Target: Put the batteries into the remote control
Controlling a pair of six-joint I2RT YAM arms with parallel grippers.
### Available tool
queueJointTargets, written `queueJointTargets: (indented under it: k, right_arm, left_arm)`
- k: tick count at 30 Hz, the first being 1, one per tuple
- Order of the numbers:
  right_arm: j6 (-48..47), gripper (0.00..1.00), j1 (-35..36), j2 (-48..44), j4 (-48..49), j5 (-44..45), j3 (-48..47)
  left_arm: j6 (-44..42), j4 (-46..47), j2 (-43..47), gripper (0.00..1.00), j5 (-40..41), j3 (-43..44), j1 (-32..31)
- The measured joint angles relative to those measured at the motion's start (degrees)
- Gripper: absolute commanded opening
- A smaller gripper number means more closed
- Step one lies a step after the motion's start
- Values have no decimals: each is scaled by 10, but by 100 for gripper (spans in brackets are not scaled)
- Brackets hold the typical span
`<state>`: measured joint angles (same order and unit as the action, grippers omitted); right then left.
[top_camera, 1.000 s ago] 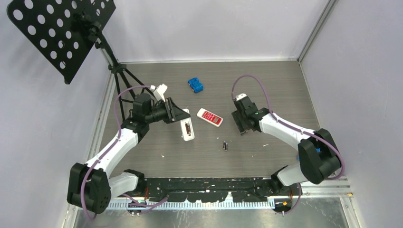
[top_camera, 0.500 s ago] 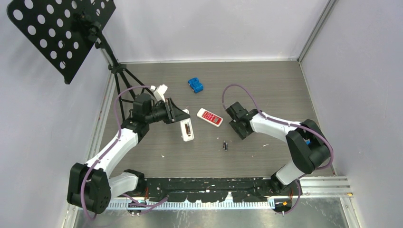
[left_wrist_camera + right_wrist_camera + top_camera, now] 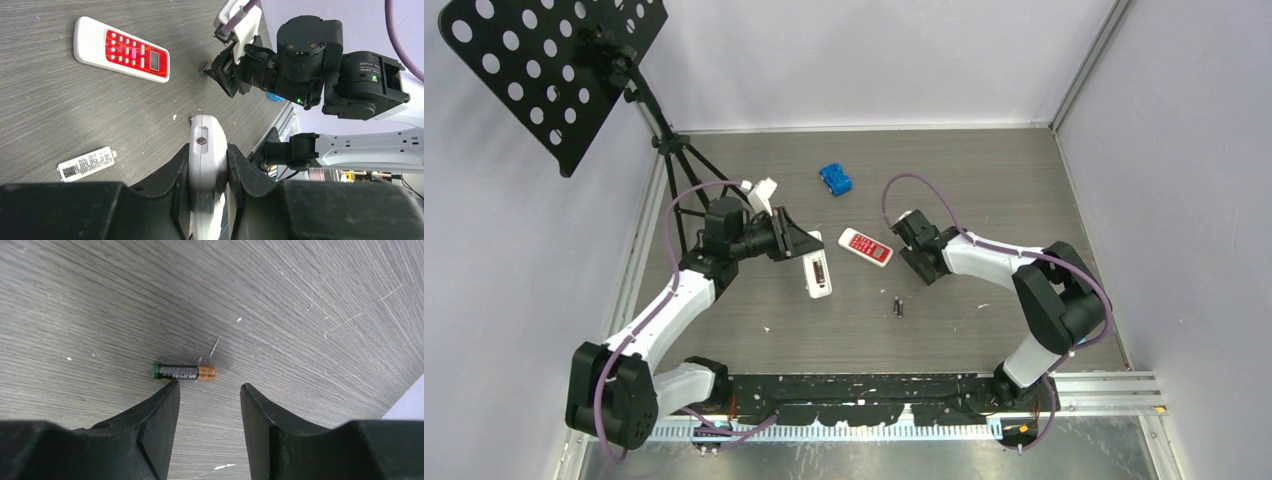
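The grey wood-grain table [image 3: 1004, 190] is taking up most of the view from above, with a black perforated music stand [image 3: 554, 70] leaning in at the upper left.

Left of centre, the left gripper [image 3: 208, 150] is clamping a white remote [image 3: 820, 275] by its flat faces, with its far end reaching out past the fingers. A red-keyed remote [image 3: 866, 247] is lying flat at centre frame, with a small blue toy [image 3: 835, 179] above it.

Just right of that remote, the right gripper [image 3: 209, 386] is hanging low over the table with its fingers spread and nothing between them. A battery [image 3: 184, 372] is lying crosswise just past the fingertips, sitting closer to the left-hand one. A pair of batteries [image 3: 898, 305] is waiting lower down, near the middle.

I'd say it is going for a first battery pickup. The next move calls for nudging forward and slightly left so the cell is sitting between the fingers, then closing on it without rolling it away.
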<state>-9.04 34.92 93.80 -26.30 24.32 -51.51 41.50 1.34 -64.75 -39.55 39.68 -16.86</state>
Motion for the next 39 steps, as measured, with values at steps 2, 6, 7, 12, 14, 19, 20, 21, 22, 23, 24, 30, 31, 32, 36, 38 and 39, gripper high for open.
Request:
queueJointTargets:
  k: [2, 6, 7, 12, 14, 19, 20, 21, 22, 23, 24, 30, 31, 32, 36, 38, 39]
  right_arm:
    - [-3, 52, -1, 1, 8, -10, 0]
    - [-7, 53, -3, 11, 31, -31, -9]
    - [-9, 53, -5, 15, 39, -37, -13]
    - [-14, 53, -21, 34, 65, -64, -33]
    - [-13, 47, -32, 40, 73, -76, -40]
    - [-4, 37, -51, 49, 88, -115, -47]
    - [-2, 37, -53, 49, 88, -121, -47]
    - [0, 37, -55, 49, 88, -128, -47]
    - [1, 39, -57, 49, 88, -134, -47]
    - [2, 42, -59, 49, 88, -141, -47]
    - [2, 44, -60, 49, 87, -146, -47]
    - [2, 52, -71, 49, 76, -157, -54]
    - [2, 52, -73, 49, 72, -159, -55]
    - [2, 52, -73, 49, 68, -163, -57]
    - [-2, 51, -73, 49, 38, -189, -65]
    - [-5, 51, -74, 49, 21, -200, -68]
    - [-6, 50, -74, 49, 17, -203, -68]
  left_arm:
    - [0, 0, 0, 0, 0, 0, 0]
    - [0, -5, 0, 0, 0, 0, 0]
    - [-1, -7, 0, 0, 0, 0, 0]
    - [-5, -14, 0, 0, 1, 0, 0]
    - [-7, -18, 0, 0, 1, 0, 0]
    - [-14, -30, 0, 0, 5, 2, 0]
    - [-15, -30, 0, 0, 5, 2, 0]
    - [-15, -31, 0, 0, 5, 2, 0]
    - [-15, -31, 0, 0, 5, 2, 0]
    - [-15, -32, 0, 0, 5, 2, 0]
    - [-15, -33, 0, 0, 5, 2, 0]
    - [-15, -38, -3, 0, 5, 9, 0]
    - [-15, -39, -3, 0, 5, 9, 0]
    - [-15, -40, -3, 0, 5, 10, 0]
    - [-16, -44, -3, 0, 5, 13, 0]
    - [-17, -50, -3, 0, 5, 13, 0]
    - [-17, -52, -3, 0, 5, 13, 0]
